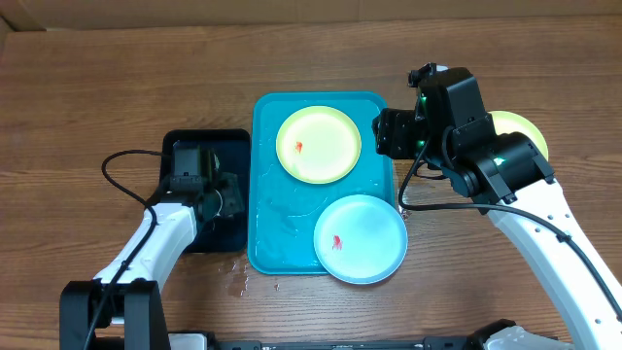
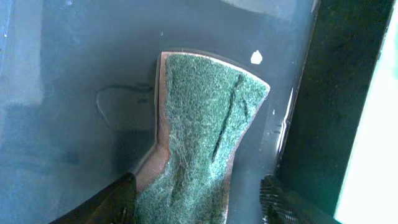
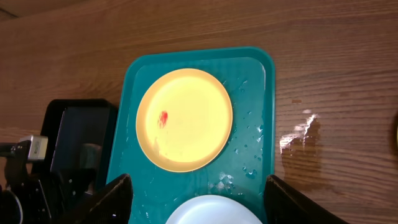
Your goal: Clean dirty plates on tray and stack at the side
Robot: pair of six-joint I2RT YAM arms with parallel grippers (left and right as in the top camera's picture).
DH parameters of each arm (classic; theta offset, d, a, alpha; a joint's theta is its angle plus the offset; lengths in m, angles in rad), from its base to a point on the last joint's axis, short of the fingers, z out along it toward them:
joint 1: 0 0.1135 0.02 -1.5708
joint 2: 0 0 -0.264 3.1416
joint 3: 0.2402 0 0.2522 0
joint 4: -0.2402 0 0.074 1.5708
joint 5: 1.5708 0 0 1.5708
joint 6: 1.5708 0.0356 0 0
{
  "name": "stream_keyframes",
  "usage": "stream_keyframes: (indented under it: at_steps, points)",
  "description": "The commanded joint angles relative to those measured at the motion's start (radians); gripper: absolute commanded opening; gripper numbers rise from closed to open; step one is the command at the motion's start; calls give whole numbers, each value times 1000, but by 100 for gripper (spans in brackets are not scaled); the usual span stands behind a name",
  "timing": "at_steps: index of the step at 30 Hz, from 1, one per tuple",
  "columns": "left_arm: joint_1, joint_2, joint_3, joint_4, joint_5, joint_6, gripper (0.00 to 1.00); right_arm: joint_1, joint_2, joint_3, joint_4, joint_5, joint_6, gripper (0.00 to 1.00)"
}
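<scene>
The turquoise tray (image 1: 264,228) holds a lime-green plate (image 1: 319,146) at the back and a light-blue plate (image 1: 361,238) at the front right, each with a red smear. The blue plate overhangs the tray's corner. Another green plate (image 1: 526,131) lies on the table at the right, mostly hidden by the right arm. My left gripper (image 2: 196,202) is open low over a green scouring sponge (image 2: 205,118) in the black tray (image 1: 209,144); the sponge lies between its fingers. My right gripper (image 3: 199,199) is open and empty above the tray's right edge, to the right of its green plate (image 3: 184,118).
Water drops lie on the turquoise tray and on the table in front of it (image 1: 236,280). The black tray's floor (image 2: 74,93) is wet. A dark cable (image 1: 121,180) loops left of the left arm. A wet patch (image 3: 298,137) shines on the wood right of the tray.
</scene>
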Motion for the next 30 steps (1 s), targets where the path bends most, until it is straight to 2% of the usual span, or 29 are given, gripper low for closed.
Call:
stream_keyframes:
  at_steps: [1, 5, 13, 19, 25, 30]
  points:
    - [-6, 12, -5, 12, -16, 18, 56, 0, -19, 16, 3, 3, 4, 68]
    - [-6, 16, -5, 11, -35, 18, 51, 0, -19, 16, 3, 1, 4, 68]
    - [-6, 54, -5, 32, -33, 37, 50, 0, -19, 16, 3, -3, 4, 68]
    - [-6, 90, -5, 39, -35, 39, 31, 0, -19, 16, 3, -7, 4, 68]
    - [-6, 90, 6, 35, -38, 34, 5, 0, -19, 16, 2, -10, 4, 68]
    - [-6, 90, 66, -35, -98, 27, 4, 0, -19, 16, 2, -11, 4, 69]
